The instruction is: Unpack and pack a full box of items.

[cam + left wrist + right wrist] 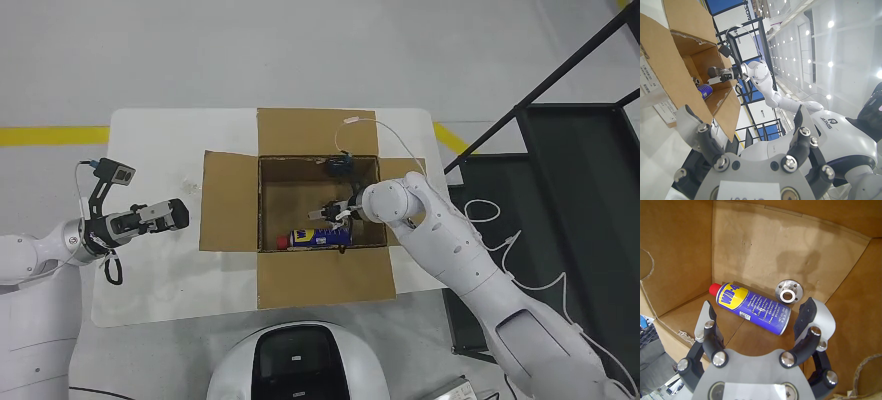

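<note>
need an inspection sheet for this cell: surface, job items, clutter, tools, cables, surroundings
Surface: white table, carrying an open cardboard box with its flaps folded out.
Job's things: blue spray can with a red cap, lying on its side on the box floor; metal flange close beside it, contact cannot be told.
Clutter: nothing seen.
Tools: right tool open, empty, inside the box above the can; left tool open, empty, over the table outside the box.
Cables: white cable arcs over the box's far flap; white loops beside the right arm.
Surroundings: black metal frame next to the table; yellow floor line.
</note>
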